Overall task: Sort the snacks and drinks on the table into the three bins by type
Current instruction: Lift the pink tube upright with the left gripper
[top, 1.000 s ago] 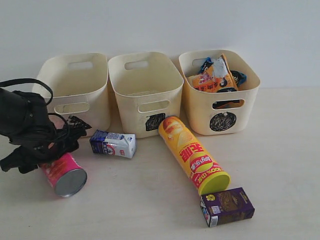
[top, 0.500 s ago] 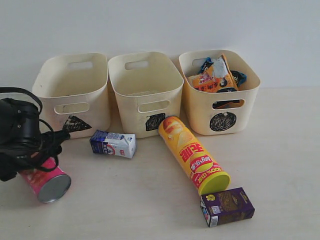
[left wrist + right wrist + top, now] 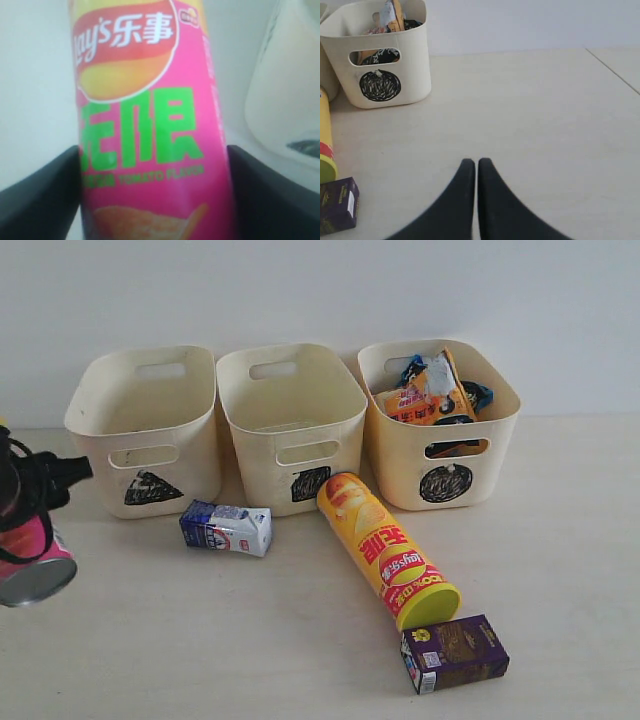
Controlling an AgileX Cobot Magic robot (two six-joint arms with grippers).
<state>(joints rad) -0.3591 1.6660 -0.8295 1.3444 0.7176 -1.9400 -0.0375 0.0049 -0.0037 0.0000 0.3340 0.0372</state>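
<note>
My left gripper (image 3: pixel 20 515) is shut on the pink chip tube (image 3: pixel 33 562), held off the table (image 3: pixel 200 640) at the far left edge; up close the pink chip tube (image 3: pixel 150 130) fills the space between both fingers (image 3: pixel 45 190). The yellow-red tube (image 3: pixel 387 548) lies in front of the circle bin (image 3: pixel 440 440). A blue-white carton (image 3: pixel 226 528) lies before the triangle bin (image 3: pixel 150 430) and the square bin (image 3: pixel 292 425). The purple carton (image 3: pixel 454 653) sits at the front right. Both crinkly bags (image 3: pixel 432 390) are in the circle bin. My right gripper (image 3: pixel 476 162) is shut and empty over bare table.
The three bins stand in a row against the pale back wall. The triangle and square bins look empty. In the right wrist view the circle bin (image 3: pixel 380 65), the yellow tube's end (image 3: pixel 326 150) and the purple carton (image 3: pixel 337 205) lie off to one side.
My left gripper has lifted the pink tube and carried it leftward, almost out of the exterior view. Everything else has stayed put.
</note>
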